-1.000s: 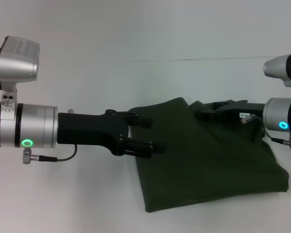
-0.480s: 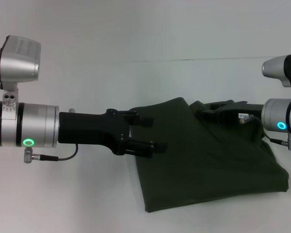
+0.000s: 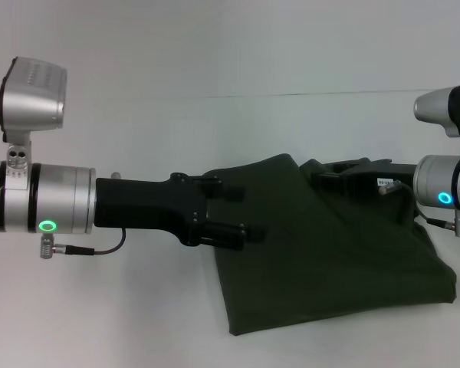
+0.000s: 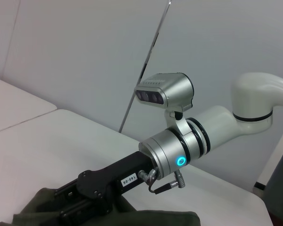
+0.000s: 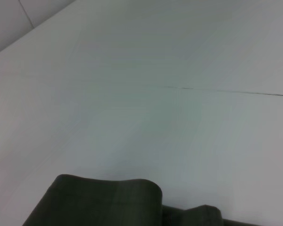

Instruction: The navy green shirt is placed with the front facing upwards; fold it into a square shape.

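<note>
Left hand point(image 3: 234, 211) still near shirt point(image 3: 330, 253), white table point(image 3: 100, 307) around.

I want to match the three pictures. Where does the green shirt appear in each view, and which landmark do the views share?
Head view: the green shirt lies centre to lower right on the white table, between the left hand and the right hand.
Left wrist view: the shirt fills the bottom edge, under the right arm.
Right wrist view: a folded shirt edge shows at the bottom.
Shared landmark: the thin dark table seam.
</note>
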You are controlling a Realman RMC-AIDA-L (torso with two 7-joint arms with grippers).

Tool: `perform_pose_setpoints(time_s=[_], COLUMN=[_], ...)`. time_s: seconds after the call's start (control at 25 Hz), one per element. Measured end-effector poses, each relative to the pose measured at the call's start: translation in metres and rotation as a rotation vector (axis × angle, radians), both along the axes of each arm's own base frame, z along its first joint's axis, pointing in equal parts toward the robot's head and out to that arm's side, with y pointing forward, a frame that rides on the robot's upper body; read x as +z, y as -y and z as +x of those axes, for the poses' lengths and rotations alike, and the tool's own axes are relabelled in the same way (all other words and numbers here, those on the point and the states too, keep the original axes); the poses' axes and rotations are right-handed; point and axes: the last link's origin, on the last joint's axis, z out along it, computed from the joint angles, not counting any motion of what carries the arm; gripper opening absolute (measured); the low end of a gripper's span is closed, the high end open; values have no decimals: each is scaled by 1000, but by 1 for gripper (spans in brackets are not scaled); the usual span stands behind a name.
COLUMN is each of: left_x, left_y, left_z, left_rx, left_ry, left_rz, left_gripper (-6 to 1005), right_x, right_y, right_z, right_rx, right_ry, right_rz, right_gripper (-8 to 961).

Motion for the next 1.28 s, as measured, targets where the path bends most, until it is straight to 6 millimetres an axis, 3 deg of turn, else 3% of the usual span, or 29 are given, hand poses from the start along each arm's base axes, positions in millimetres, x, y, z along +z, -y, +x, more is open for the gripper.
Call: perform_pose_setpoints(time_s=[0.24, 0.4, 1.04, 1.28], left_x=[0, 0, 0, -1], left_y=[0, 0, 2, 1], left_z=[0, -1, -3, -2], left_rx=[-1, 0, 6, 4], left_ry=[0, 0, 0, 1], left_rz=[0, 1, 1, 0], left_gripper=[907, 907, 907, 908], right_x=[0, 2, 7, 7], right_y=[-2, -2, -3, -3], right_z=[2, 4, 2, 1], right_rx=[-29, -43, -37, -40], right_ry=[0, -3, -33, -43], right_rz=[22, 29, 32, 36], right_gripper=[530, 335, 10, 47])
